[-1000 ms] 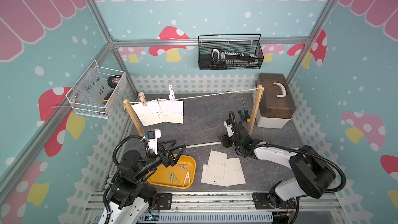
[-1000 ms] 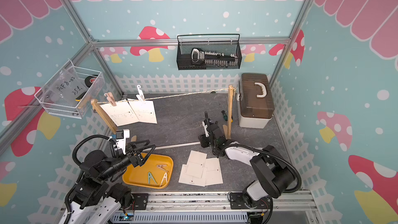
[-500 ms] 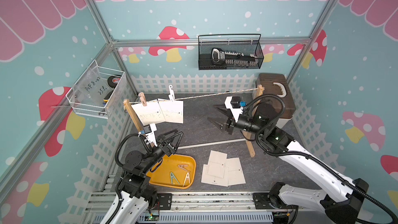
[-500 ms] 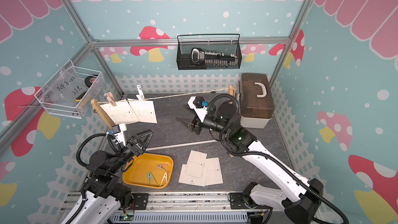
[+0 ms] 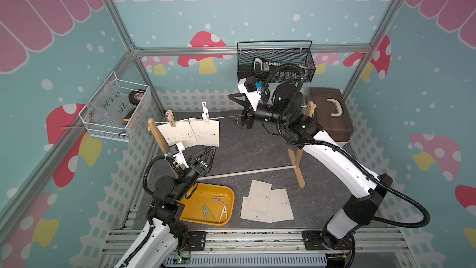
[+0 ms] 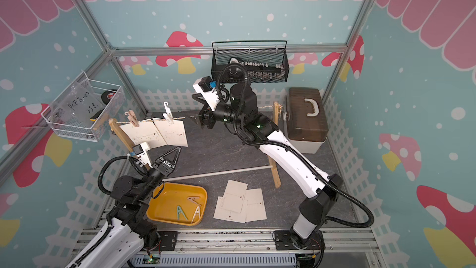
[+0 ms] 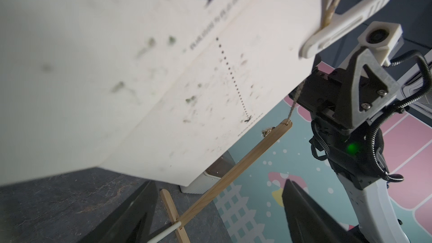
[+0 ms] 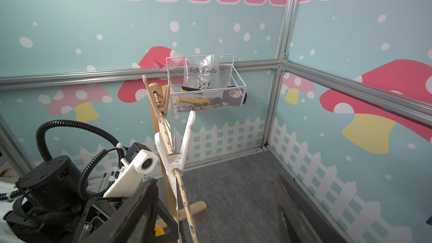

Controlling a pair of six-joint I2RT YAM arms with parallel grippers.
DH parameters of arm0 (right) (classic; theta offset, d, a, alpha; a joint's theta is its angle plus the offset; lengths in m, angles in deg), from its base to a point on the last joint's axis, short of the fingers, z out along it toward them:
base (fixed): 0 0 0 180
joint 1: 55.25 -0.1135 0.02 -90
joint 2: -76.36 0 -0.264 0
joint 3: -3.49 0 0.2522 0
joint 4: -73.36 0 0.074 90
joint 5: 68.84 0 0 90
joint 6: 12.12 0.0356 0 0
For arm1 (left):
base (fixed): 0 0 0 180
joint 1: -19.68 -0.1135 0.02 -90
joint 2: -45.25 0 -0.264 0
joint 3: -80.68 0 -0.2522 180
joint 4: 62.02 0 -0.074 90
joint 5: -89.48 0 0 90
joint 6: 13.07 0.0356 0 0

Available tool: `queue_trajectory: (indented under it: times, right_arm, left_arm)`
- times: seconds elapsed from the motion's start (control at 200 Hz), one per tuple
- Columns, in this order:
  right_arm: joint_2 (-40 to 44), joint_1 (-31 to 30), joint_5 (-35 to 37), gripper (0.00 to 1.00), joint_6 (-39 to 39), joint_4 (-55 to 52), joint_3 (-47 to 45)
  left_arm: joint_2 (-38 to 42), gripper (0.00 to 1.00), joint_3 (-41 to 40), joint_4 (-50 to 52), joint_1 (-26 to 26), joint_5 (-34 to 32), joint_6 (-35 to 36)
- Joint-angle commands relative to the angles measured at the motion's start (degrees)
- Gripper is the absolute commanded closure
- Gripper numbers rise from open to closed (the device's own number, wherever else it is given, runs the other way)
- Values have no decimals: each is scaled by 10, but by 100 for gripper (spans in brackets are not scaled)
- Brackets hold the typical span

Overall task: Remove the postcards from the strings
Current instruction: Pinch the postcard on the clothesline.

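Note:
Two postcards point(image 5: 206, 132) point(image 6: 143, 135) hang side by side from the string point(image 8: 184, 202) near its left post, one held by a pink clothespin point(image 5: 170, 118), the other by a white clothespin point(image 8: 177, 146). Three more postcards point(image 5: 268, 202) lie overlapped on the floor. My left gripper point(image 5: 212, 150) point(image 7: 217, 195) is open just under the lower corner of the right-hand hanging card, touching nothing. My right gripper point(image 5: 229, 106) point(image 8: 215, 195) is open at string height, a little right of the white clothespin. In the right wrist view the string runs between its jaws, untouched.
A yellow tray point(image 5: 226, 194) with three loose clothespins sits front left. The right wooden post point(image 5: 298, 161) and the white rod point(image 5: 247, 172) cross the floor. A brown toolbox point(image 5: 332, 117) stands at the back right. A black basket point(image 5: 275, 60) and a white basket point(image 5: 113, 109) hang on the walls.
My right arm has risen from the floor by the loose cards up to string height and its jaws have opened wider. My left gripper has lifted from over the tray to beneath the hanging card.

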Motion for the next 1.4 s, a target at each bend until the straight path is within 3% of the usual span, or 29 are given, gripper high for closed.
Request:
queue_trajectory:
  times: [0.0, 0.41, 0.701, 1.086, 1.296, 1.396]
  right_arm:
    - [-17, -8, -19, 22, -19, -34, 47]
    - [-46, -13, -30, 19, -30, -54, 82]
    - [-52, -12, -28, 19, -32, -56, 82]
    - [-64, -13, -23, 20, -28, -56, 100]
    - [-94, -13, -38, 21, -15, -70, 137]
    - [-112, -17, -52, 22, -20, -90, 163]
  left_arm:
    - [-19, 12, -4, -41, 3, -30, -21]
    - [-102, 12, 20, -128, 4, -32, -39]
    - [-115, 22, -2, -218, 7, -31, -58]
    - [-83, 41, -38, -225, 13, -45, -63]
    - [-65, 62, -52, -232, 14, -49, -58]
    - [-59, 65, -55, -233, 14, -49, -58]
